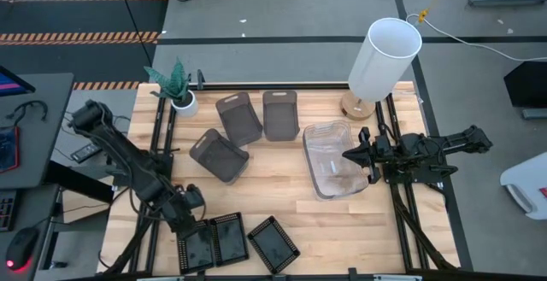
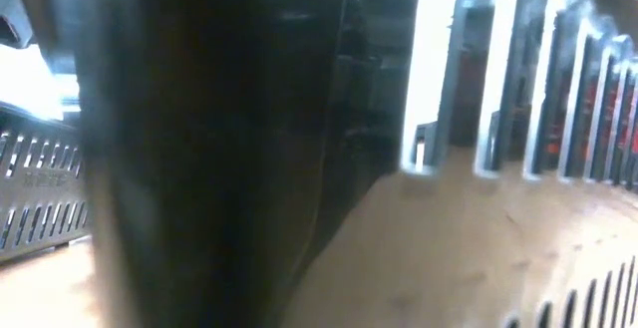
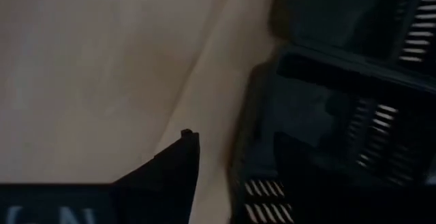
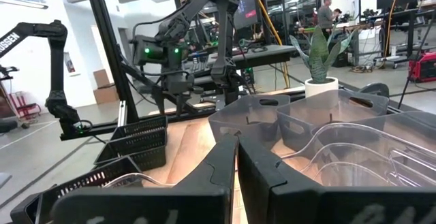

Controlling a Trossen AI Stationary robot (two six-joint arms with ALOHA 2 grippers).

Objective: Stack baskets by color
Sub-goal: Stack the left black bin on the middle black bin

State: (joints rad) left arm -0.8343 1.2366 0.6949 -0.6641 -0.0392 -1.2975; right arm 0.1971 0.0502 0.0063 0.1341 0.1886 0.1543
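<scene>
Three black mesh baskets lie at the table's near edge: two close together (image 1: 214, 242) and one to their right (image 1: 273, 243). Three smoky grey baskets (image 1: 239, 119) stand at the far middle, one of them turned at an angle. Clear baskets (image 1: 332, 160) sit nested right of centre. My left gripper (image 1: 195, 219) points down, open, over the far left corner of the black pair. The left wrist view shows one finger (image 3: 185, 149) over bare wood beside a black basket's wall (image 3: 262, 149). My right gripper (image 1: 349, 155) hovers level and shut above the clear baskets' right rim. My left gripper stands open at the rim of the leftmost black basket (image 3: 300, 67), coming from above. Its second finger is lost against the dark plastic, so I cannot tell whether either finger touches the basket. The basket rests flat on the table.
A tall white cylinder (image 1: 385, 57) stands at the far right and a small white plant pot (image 1: 182, 102) at the far left. Bare wood (image 1: 342, 230) lies near right. In the low view, dark slotted basket walls (image 2: 40, 198) close to the lens block most of the table.
</scene>
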